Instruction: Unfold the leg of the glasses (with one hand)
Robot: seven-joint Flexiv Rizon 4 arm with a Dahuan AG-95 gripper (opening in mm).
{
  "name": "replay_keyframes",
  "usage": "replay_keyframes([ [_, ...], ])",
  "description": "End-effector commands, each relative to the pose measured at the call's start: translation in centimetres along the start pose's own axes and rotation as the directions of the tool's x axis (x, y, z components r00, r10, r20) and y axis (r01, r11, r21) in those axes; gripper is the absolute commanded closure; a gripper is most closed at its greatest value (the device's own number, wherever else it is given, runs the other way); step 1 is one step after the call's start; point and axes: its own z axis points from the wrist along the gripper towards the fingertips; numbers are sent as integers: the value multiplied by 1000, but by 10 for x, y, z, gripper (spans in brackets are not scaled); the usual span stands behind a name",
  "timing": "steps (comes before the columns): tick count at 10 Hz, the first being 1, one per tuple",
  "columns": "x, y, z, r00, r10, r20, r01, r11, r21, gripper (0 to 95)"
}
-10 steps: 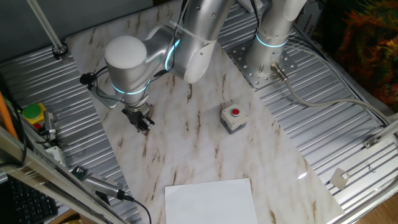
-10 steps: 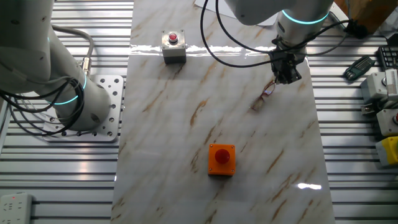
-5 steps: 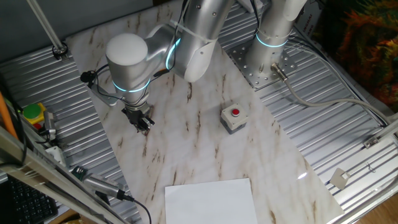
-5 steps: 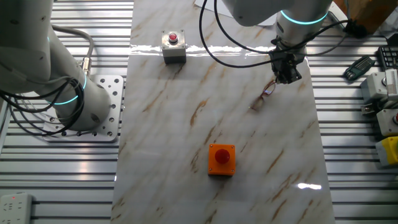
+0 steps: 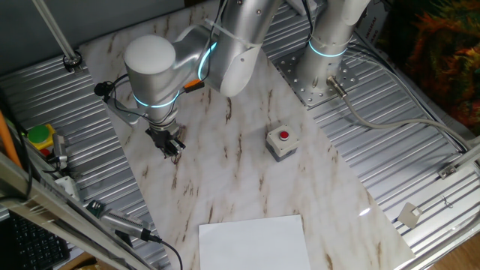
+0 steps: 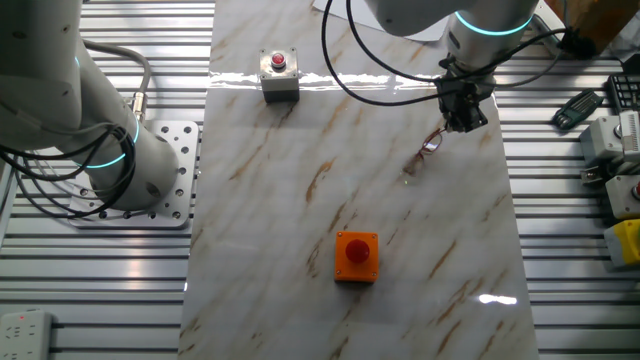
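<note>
The glasses (image 6: 429,144) are a thin reddish wire frame lying on the marble table (image 6: 300,250) at its far right side, running diagonally down-left to about the frame's other end. My gripper (image 6: 460,124) points down right at their upper-right end, fingers close together, and looks shut on the leg (image 6: 443,131) there. Only the tip of the leg is hidden by the fingers. In the other fixed view my gripper (image 5: 173,150) sits low over the table's left side under the silver wrist. The glasses are too thin to make out there.
A grey button box (image 6: 279,74) with a red button stands at the table's far end, also in the other view (image 5: 281,142). An orange button box (image 6: 356,257) stands near the middle. White paper (image 5: 253,241) lies at the table edge. A second arm's base (image 6: 110,150) stands on the left.
My gripper has risen slightly, and the glasses still lie in about the same place.
</note>
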Motion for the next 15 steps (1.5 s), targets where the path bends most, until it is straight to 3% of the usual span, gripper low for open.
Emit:
replay_keyframes([
  [1, 0, 0, -2, 1000, 3, 8, -3, 1000, -2, 950],
  [15, 1, -1, -16, 998, 19, 58, -17, 1000, -20, 950],
])
